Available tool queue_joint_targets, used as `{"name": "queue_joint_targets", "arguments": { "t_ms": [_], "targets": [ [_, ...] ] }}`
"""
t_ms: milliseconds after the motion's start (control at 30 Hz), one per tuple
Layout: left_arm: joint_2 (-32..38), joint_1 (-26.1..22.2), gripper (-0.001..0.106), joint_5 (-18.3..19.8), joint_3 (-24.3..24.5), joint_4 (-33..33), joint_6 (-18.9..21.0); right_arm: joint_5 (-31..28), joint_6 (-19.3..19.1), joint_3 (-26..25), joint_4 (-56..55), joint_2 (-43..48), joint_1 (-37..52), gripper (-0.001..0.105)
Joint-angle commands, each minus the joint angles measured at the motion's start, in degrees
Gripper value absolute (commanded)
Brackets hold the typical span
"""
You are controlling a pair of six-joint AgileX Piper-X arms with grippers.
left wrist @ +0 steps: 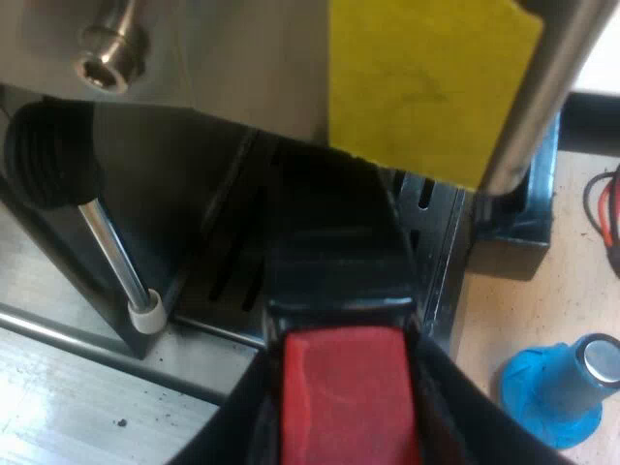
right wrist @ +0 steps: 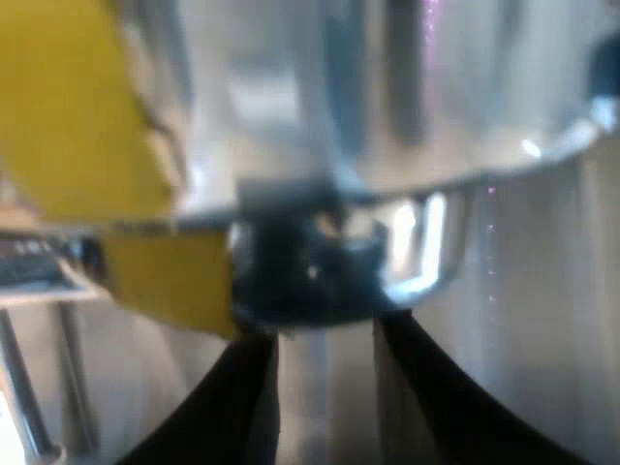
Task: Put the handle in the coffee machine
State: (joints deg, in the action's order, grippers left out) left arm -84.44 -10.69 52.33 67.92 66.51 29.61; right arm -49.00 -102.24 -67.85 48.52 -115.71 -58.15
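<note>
Evidently well along: left gripper (left wrist: 344, 334) is clamped on the red end (left wrist: 347, 397) of the holder's dark handle (left wrist: 334, 252), fingers (left wrist: 232, 431) pressed to either side of it. Handle runs from the gripper in over the slotted drip tray (left wrist: 228, 286) and up under the front of the espresso machine (left wrist: 232, 68). The holder's metal head is hidden behind the machine's front and a yellow patch (left wrist: 426, 77), so seating cannot be confirmed. Steam wand (left wrist: 111, 247) hangs beside the tray, apart from the handle. Blue tamper (left wrist: 552, 387) lies on the table (left wrist: 504, 320) near the machine's base. Right gripper (right wrist: 325, 349) sits close to the machine's front, fingers spread, nothing between them, just below a dark fitting (right wrist: 305, 266) under the metal housing; too blurred to say whether that is the holder's head. Judgement: carrying and lining-up look done; what remains is confirming engagement, the locking twist, then release.
</note>
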Motion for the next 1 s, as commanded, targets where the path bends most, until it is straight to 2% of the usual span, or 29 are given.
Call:
{"name": "queue_joint_targets", "arguments": {
  "t_ms": [33,167,333,433,567,667,833,900,933,967,1000],
  "targets": [
    [1.9,0.1,0.000,12.8,1.9,0.7,-1.6,-0.1,-0.9,-1.2,0.9,0.0,0.5,0.031],
    [1.9,0.1,0.000,12.8,1.9,0.7,-1.6,-0.3,-1.6,-1.7,2.0,0.0,0.9,0.031],
    [1.9,0.1,0.000,12.8,1.9,0.7,-1.6,-0.3,-6.1,-1.6,7.1,0.0,0.9,0.030],
    [1.9,0.1,0.000,12.8,1.9,0.7,-1.6,-0.6,-6.7,-1.6,8.7,0.0,0.9,0.030],
    [1.9,0.1,0.000,12.8,1.9,0.7,-1.6,-1.3,-7.2,-1.6,10.8,0.0,0.9,0.023],
    [1.9,0.1,0.000,11.4,1.9,0.7,-1.6,-1.3,-7.2,-1.8,11.3,0.0,0.9,0.020],
    [1.9,0.1,0.001,6.6,1.9,0.7,-1.6,-1.3,-7.2,-2.5,11.3,0.0,0.9,0.020],
    [1.9,0.1,0.006,6.0,1.9,0.7,-1.7,-1.3,-7.2,-2.6,11.3,0.0,0.9,0.020],
    [1.9,0.1,0.019,5.9,1.9,0.7,-2.0,-1.3,-7.2,-2.7,11.3,0.0,0.9,0.020],
    [1.9,0.1,0.021,5.9,1.9,0.7,-2.0,-1.3,-7.2,-2.7,11.3,0.0,0.9,0.020],
    [1.9,0.1,0.032,5.9,1.9,0.7,-2.0,-1.3,-7.2,-2.8,11.3,0.0,0.9,0.020]
  ]
}}
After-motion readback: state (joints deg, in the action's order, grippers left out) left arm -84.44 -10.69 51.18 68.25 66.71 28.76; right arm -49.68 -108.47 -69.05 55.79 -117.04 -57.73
